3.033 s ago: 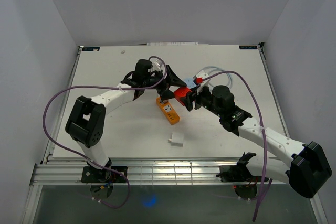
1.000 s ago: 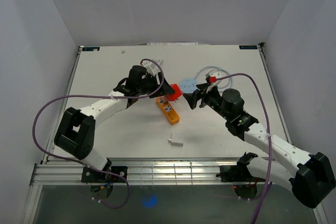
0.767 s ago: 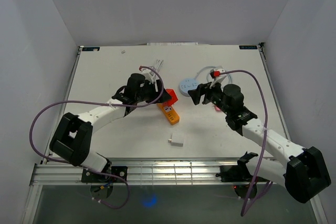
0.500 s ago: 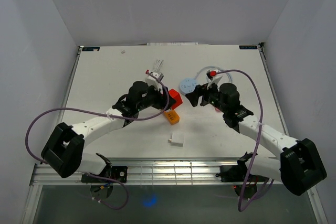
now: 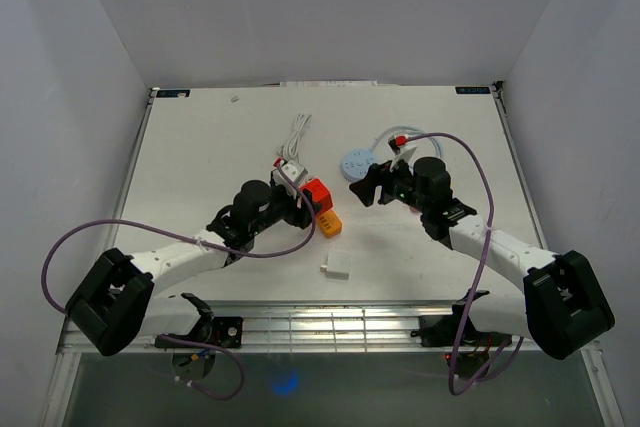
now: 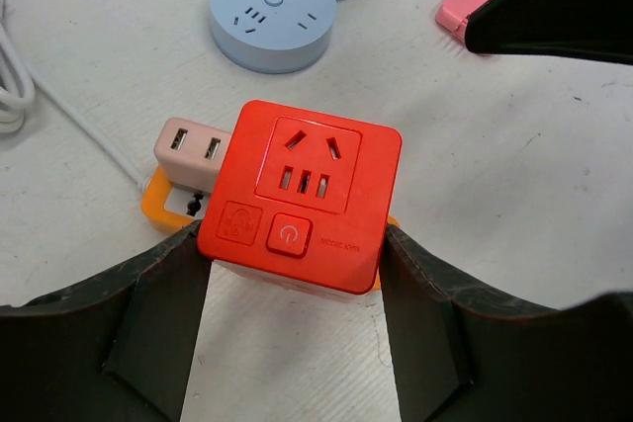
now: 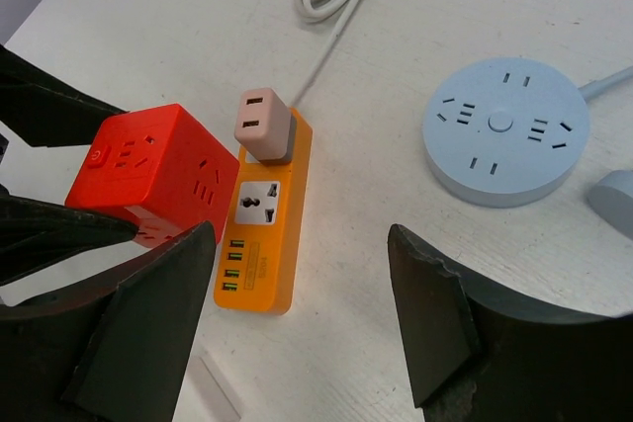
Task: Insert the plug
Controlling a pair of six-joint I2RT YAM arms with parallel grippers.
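Note:
My left gripper (image 5: 311, 199) is shut on a red cube socket (image 5: 317, 192) and holds it just above the far end of the orange power strip (image 5: 328, 221). In the left wrist view the cube (image 6: 307, 180) sits between both fingers of that gripper (image 6: 294, 244), socket face up. A pinkish plug adapter (image 7: 262, 123) sits in the strip's (image 7: 259, 244) far end; it also shows in the left wrist view (image 6: 193, 148). My right gripper (image 7: 297, 313) is open and empty, hovering right of the strip and facing the cube (image 7: 148, 173).
A round blue power strip (image 5: 357, 161) lies at the back centre, its grey-blue plug (image 7: 613, 200) beside it. A coiled white cable (image 5: 297, 131) lies behind the cube. A small white adapter (image 5: 336, 267) lies near the front. A pink object (image 6: 462, 5) lies under the right arm.
The right gripper has let go of the red cube and drawn back open. The left gripper has carried the cube toward the near side, over the orange strip.

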